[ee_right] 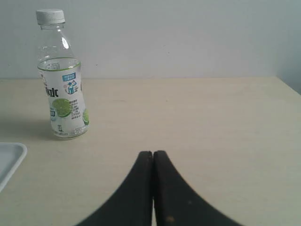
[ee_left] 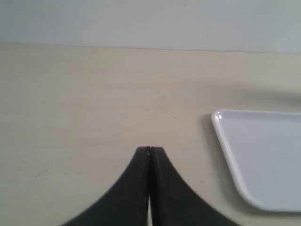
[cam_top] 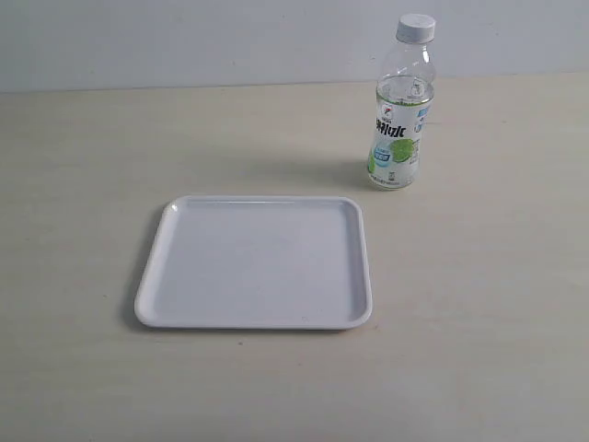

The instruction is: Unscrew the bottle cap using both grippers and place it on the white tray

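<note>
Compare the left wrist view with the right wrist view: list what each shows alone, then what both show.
Only the left wrist view: the left gripper, jaws shut, holding nothing. Only the right wrist view: the right gripper, also shut and empty, and the bottle standing upright with the bottle cap on. Both: a corner of the white tray and the pale table.

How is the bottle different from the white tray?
The bottle stands upright; the white tray lies flat. The bottle is clear with a lime label and a white cap; the tray is plain white. The tray covers far more table than the bottle. Both rest on the table, apart.
</note>
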